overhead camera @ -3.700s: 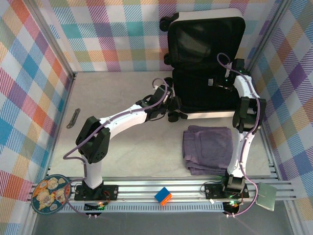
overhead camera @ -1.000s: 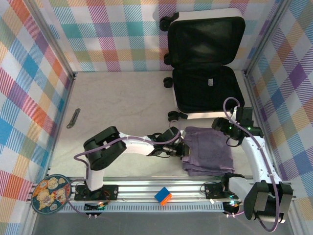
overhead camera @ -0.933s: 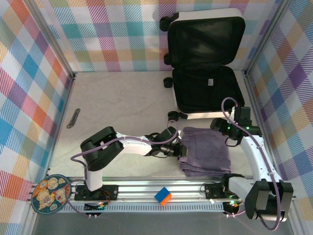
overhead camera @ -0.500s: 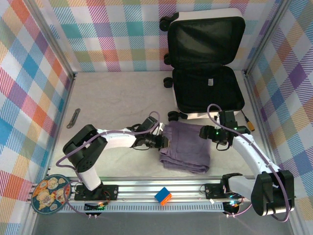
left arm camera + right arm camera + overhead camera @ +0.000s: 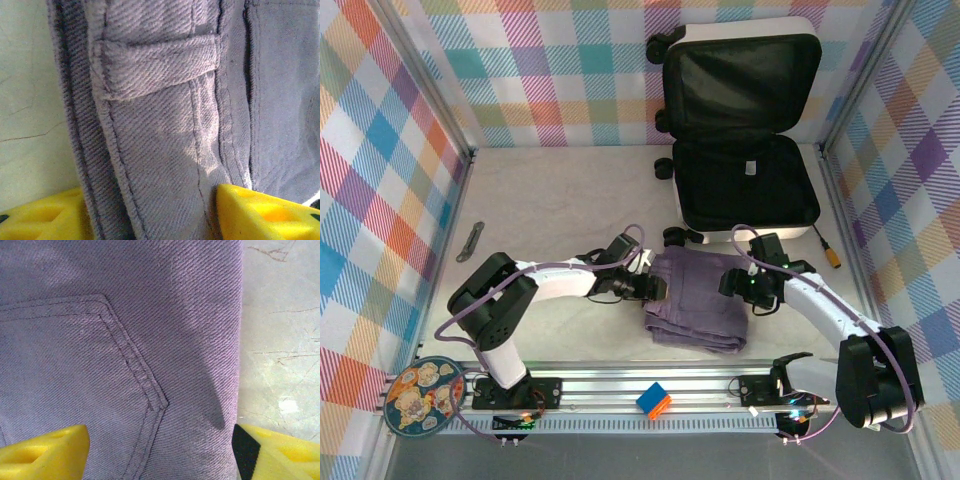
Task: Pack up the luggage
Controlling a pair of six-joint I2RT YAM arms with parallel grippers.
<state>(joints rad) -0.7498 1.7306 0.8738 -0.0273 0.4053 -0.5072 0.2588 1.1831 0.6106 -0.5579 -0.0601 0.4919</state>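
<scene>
The luggage (image 5: 745,190), a white hard-shell case with black lining, lies open at the back right, its lid (image 5: 742,75) propped against the wall. A folded purple pair of jeans (image 5: 698,302) lies on the table in front of it. My left gripper (image 5: 658,288) is low at the jeans' left edge. In the left wrist view the left gripper (image 5: 150,215) stands open, its yellow fingertips (image 5: 40,217) straddling the waistband (image 5: 150,125). My right gripper (image 5: 732,285) is at the jeans' right side. The right gripper (image 5: 160,452) is open over the back pocket (image 5: 75,365) and the jeans' edge.
A screwdriver (image 5: 827,247) lies right of the luggage. On the left of the table lies a dark tool (image 5: 472,241). A coloured cube (image 5: 653,401) sits on the front rail, a patterned disc (image 5: 420,396) at its left end. Checked walls close in three sides.
The jeans slid left with my left gripper, whose jaws are part open. My right gripper moved towards the front rail and came down at the jeans' right edge.
</scene>
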